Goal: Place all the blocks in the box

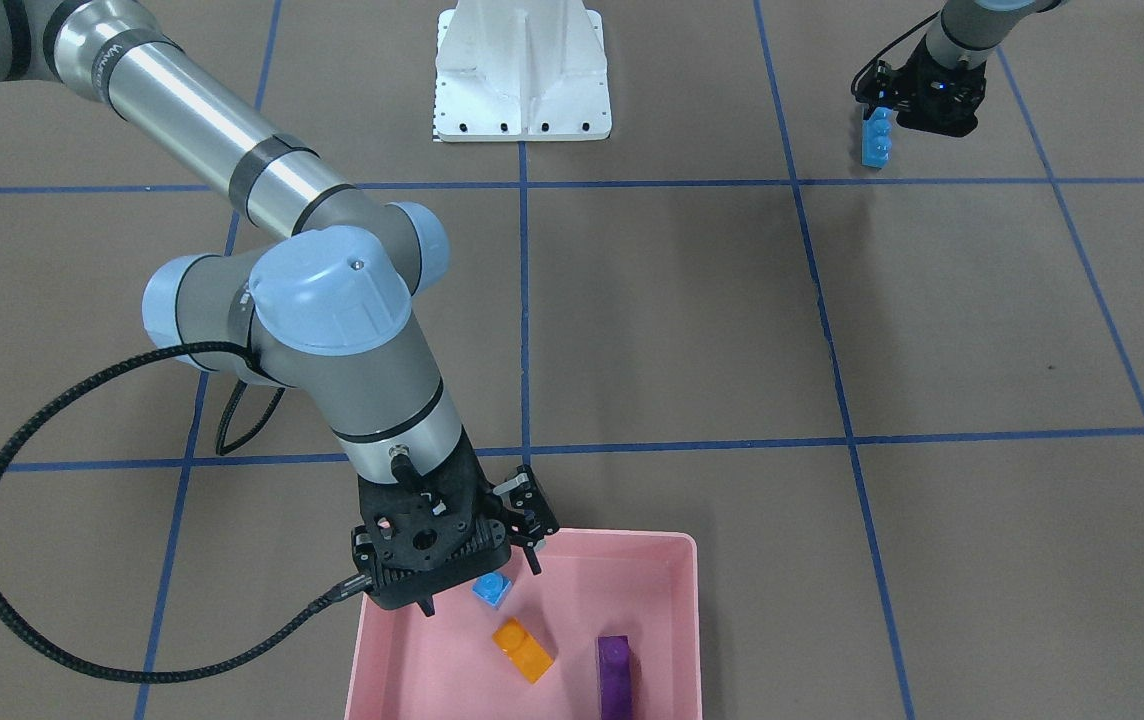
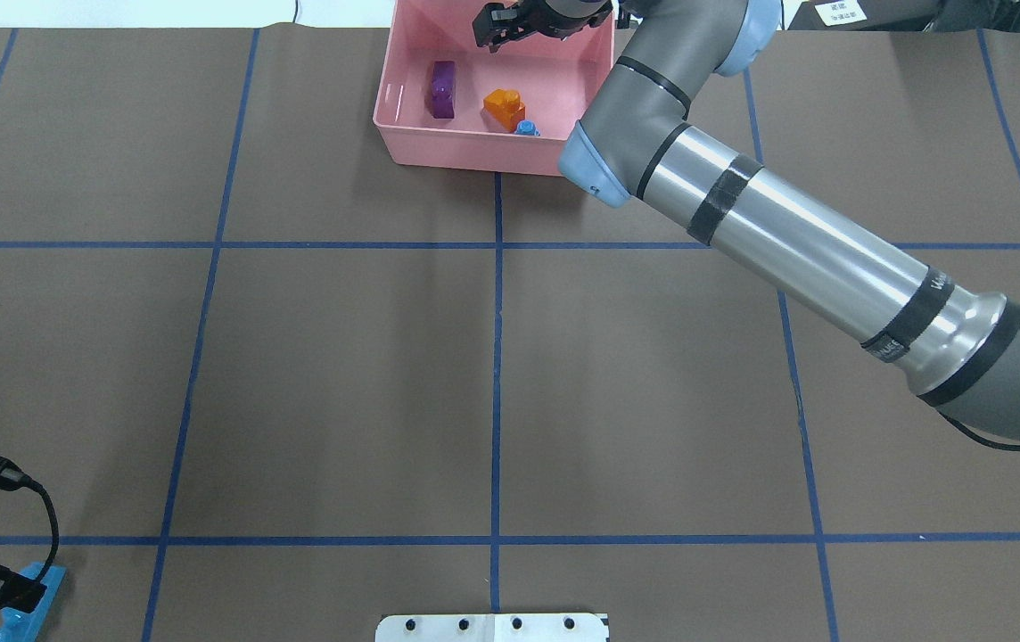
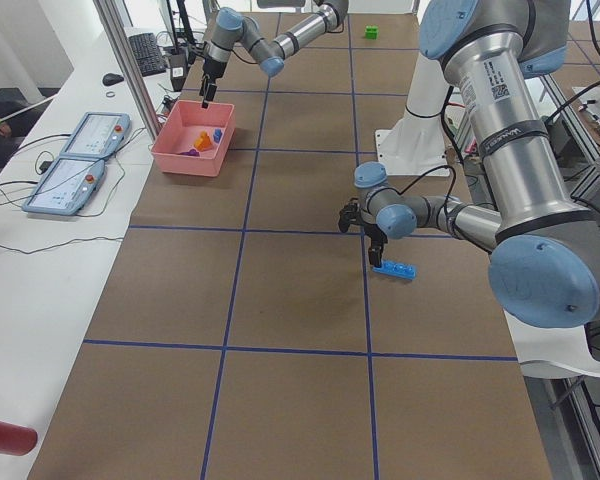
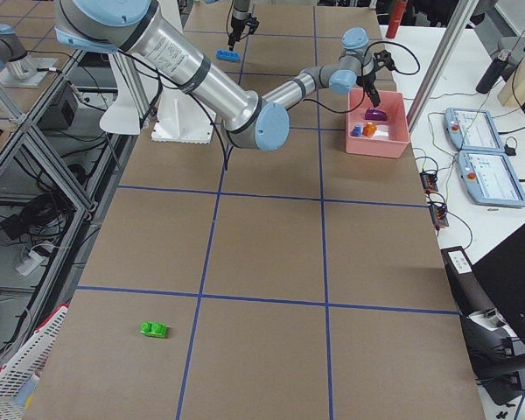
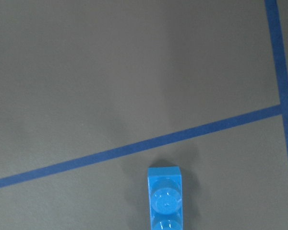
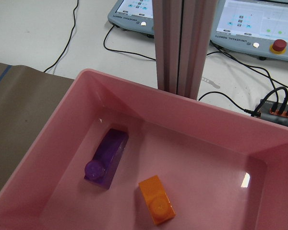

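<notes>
Right now my right gripper [image 1: 482, 589] hangs above the box [image 1: 677, 610], its fingers spread wide and holding nothing. On the box floor lie the orange block [image 1: 522, 650], the purple block [image 1: 614, 675] and the tiny blue block [image 1: 492, 590]. The tiny one sits just beside the orange, close to the wall on the robot's side, and the purple lies a little apart from both. My left gripper [image 1: 877, 108] is over one end of the blue bar [image 1: 875, 140], which is on the table [image 1: 692, 330] well apart from the box. From these angles I cannot tell whether its fingers pinch the bar or not. The green block [image 4: 154, 330] lies alone on the table, far from the box. Beyond the box, the pendant [image 6: 134, 12] reads "UNIVERSAL ROBOTS". The lettering on the right arm [image 1: 202, 130] is too small for me to read.
</notes>
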`<state>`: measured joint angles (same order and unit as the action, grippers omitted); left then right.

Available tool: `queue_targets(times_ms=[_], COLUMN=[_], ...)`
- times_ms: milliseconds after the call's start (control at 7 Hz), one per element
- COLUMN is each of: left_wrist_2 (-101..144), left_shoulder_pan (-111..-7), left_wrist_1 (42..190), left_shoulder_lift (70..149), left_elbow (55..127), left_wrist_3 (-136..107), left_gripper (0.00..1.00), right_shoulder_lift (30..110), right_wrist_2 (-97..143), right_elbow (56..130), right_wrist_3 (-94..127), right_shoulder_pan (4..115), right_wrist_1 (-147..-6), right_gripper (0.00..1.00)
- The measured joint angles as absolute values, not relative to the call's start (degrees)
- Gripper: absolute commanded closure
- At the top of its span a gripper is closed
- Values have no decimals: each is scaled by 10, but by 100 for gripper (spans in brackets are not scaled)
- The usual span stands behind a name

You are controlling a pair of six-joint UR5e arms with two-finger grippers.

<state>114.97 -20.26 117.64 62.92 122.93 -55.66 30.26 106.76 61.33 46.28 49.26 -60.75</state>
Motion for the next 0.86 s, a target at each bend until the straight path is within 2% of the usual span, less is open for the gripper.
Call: queue_targets(times_ms=[286, 429, 571, 714, 857], left_wrist_2=[1129, 1126, 1125, 1125, 1126], left_shoulder_pan=[-159, -150, -147, -145, -143], left_wrist_1=[1225, 1234, 1243, 1250, 1252], left_shoulder_lift=[630, 630, 631, 631, 631], left_elbow=[1197, 1190, 1187, 1185, 1185], left_wrist_3=[-594, -600, -603, -604, -604], left_gripper=[0, 20, 65, 95, 100], right_shoulder_lift=[336, 358, 382, 399, 410], right_wrist_2=[1112, 1134, 1157, 1181, 1199], right_elbow=[704, 740, 772, 793, 805], right_wrist_3=[462, 460, 458, 457, 456], right_shoulder_pan=[508, 519, 532, 548, 562], right_wrist_1=[-678, -697, -710, -717, -720], right_gripper=[1, 1, 1, 1, 1])
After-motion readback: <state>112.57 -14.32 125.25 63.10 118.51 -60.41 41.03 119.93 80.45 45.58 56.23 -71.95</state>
